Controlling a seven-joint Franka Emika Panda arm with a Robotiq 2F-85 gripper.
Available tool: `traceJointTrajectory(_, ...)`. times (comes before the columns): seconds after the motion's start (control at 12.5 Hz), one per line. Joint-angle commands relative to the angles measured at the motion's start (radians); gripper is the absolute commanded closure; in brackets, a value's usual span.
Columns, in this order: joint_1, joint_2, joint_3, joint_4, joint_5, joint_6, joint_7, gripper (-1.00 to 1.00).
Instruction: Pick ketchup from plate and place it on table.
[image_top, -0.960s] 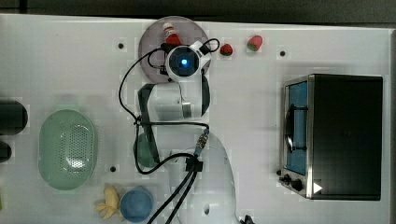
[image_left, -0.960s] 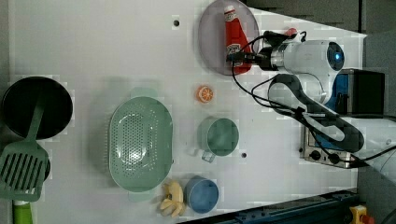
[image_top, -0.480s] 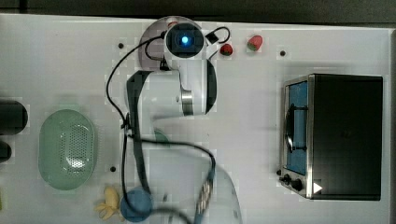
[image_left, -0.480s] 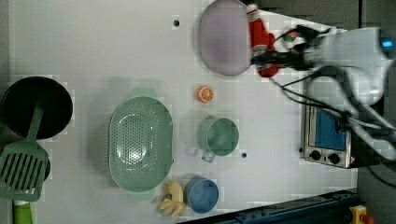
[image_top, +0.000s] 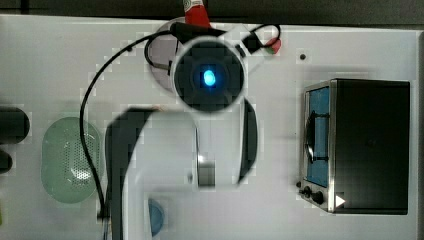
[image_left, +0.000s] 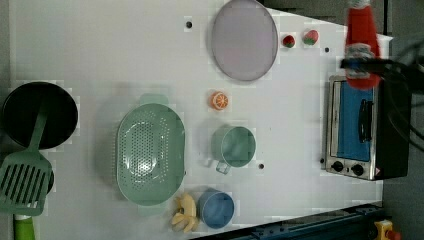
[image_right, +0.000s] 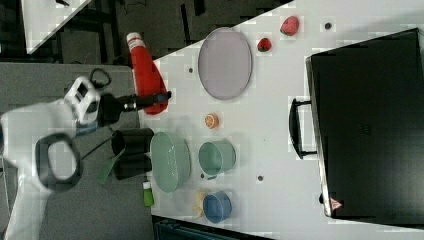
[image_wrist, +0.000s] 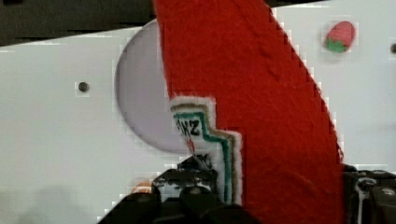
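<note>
High above the table (image_left: 125, 45), the gripper (image_right: 150, 101) pinches the ketchup (image_right: 146, 75) near its base, clear of the bare plate (image_left: 244, 40); the carry step is under way, and next it needs lowering onto open tabletop beside the plate before letting go

White table (image_left: 125, 45), bare plate (image_left: 244, 39), strawberries (image_left: 310, 37), green basket (image_left: 150, 155), toaster oven (image_left: 357, 127)

The arm (image_top: 210, 80) hides most of the plate (image_top: 162, 55) (top view), cropping the ketchup (image_top: 195, 12).
</note>
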Motion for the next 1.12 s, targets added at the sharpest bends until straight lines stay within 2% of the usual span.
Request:
traceJointTrajectory(0.08,-0.031,-0.018,-0.052,-0.197,0.001,-0.014,0.048,-0.3)
traceJointTrajectory(0.32,-0.031,-0.07,-0.072,-0.346,0.001,0.02,0.125,-0.3)
traceJointTrajectory(0.56,-0.029,-0.016,-0.069,-0.441,0.001,0.177,0.169,-0.3)
traceJointTrajectory(1.04,-0.028,0.198,-0.069,-0.456,0.001,0.417,0.17,-0.3)
traceJointTrajectory(1.12,-0.028,0.218,-0.069,-0.459,0.001,0.45,0.17,-0.36)
